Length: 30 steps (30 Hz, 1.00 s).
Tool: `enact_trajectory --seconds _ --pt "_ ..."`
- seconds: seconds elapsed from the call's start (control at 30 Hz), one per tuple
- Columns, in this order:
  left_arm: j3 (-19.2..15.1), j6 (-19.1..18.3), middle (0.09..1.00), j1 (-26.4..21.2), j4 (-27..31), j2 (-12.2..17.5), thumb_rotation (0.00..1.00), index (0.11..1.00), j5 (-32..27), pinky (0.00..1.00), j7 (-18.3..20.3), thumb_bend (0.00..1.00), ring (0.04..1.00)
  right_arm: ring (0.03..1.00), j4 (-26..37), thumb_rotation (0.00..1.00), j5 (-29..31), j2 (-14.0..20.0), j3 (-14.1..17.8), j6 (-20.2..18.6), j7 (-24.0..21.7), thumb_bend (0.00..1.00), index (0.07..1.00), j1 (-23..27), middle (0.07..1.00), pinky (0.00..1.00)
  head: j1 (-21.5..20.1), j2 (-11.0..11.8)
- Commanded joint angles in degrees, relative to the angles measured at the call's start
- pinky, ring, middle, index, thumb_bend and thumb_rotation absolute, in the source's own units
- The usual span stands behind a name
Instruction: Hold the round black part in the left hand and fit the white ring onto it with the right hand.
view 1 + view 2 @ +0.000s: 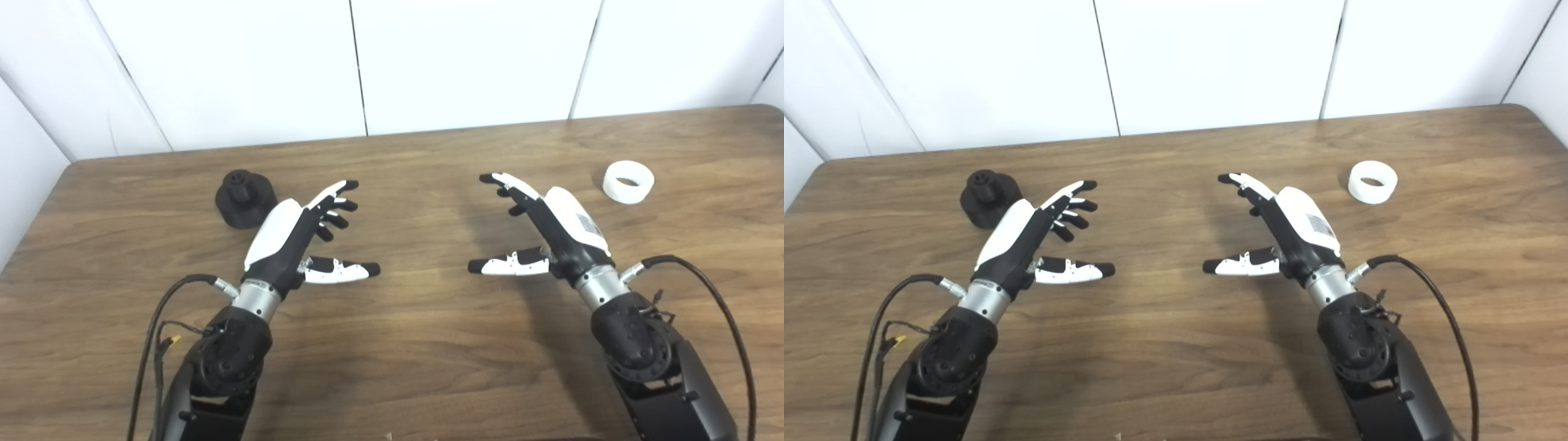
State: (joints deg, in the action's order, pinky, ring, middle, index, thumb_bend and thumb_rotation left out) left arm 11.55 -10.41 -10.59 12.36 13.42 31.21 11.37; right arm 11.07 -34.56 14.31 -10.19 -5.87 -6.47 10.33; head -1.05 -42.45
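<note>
Left hand (294,236) (empty) beside black part (245,198).

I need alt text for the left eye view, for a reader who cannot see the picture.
Two robot hands hover open over a wooden table, palms facing each other, holding nothing. A round black part sits on the table just beyond the left hand, and a white ring lies further off, beyond and to the right of the right hand.

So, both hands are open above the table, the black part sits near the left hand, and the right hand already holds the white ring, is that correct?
Not quite: in the left eye view the right hand is empty; the white ring lies on the table, apart from it. The rest holds.
</note>
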Motion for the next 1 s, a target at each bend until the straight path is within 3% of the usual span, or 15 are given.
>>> enact_trajectory --seconds 0.0,0.1,0.17,0.27,0.43,0.7,0.97 --pt "-0.2 1.2 0.807 -2.0 1.4 0.5 0.27 0.896 1.1 0.6 -1.2 0.89 0.716 0.85 1.2 0.35 0.0 -0.1 0.1 1.2 0.7 0.84 0.879 2.0 0.914 0.72 0.4 0.0" --pt "0.1 1.1 0.908 -2.0 1.7 0.7 0.31 0.871 3.4 0.67 -1.8 0.9 0.848 0.847 1.1 0.34 0.0 0.1 0.1 1.5 0.8 0.84 0.877 2.0 0.912 0.71 1.5 0.0" --pt "-0.3 -0.7 0.961 -1.6 2.4 -0.1 0.36 0.859 5.8 0.75 -3.0 0.9 0.927 0.849 0.8 0.33 0.7 0.6 0.4 2.0 0.6 0.83 0.877 2.0 0.912 0.72 4.8 0.4" --pt "-0.6 -1.9 0.989 -1.2 2.7 -1.5 0.38 0.853 8.1 0.79 -4.7 0.88 0.968 0.849 -0.2 0.32 2.5 1.4 1.0 3.7 0.8 0.83 0.874 1.7 0.912 0.72 10.0 0.9" --pt "0.2 -1.6 0.979 -1.3 1.5 -3.5 0.38 0.852 10.0 0.78 -6.4 0.86 0.961 0.855 -0.8 0.3 4.2 2.8 1.9 5.5 1.0 0.82 0.875 1.2 0.912 0.73 15.8 1.7" --pt "1.0 -1.2 0.971 -1.4 0.3 -5.0 0.38 0.856 11.2 0.76 -7.5 0.87 0.944 0.872 -0.3 0.23 6.2 3.8 3.0 5.9 0.7 0.82 0.872 0.8 0.917 0.75 17.7 2.1" --pt "1.5 -1.9 0.971 -1.4 0.4 -5.2 0.4 0.857 11.9 0.75 -7.5 0.87 0.943 0.88 -0.3 0.24 6.9 4.0 3.3 5.2 0.1 0.81 0.879 0.9 0.923 0.76 18.8 2.4"
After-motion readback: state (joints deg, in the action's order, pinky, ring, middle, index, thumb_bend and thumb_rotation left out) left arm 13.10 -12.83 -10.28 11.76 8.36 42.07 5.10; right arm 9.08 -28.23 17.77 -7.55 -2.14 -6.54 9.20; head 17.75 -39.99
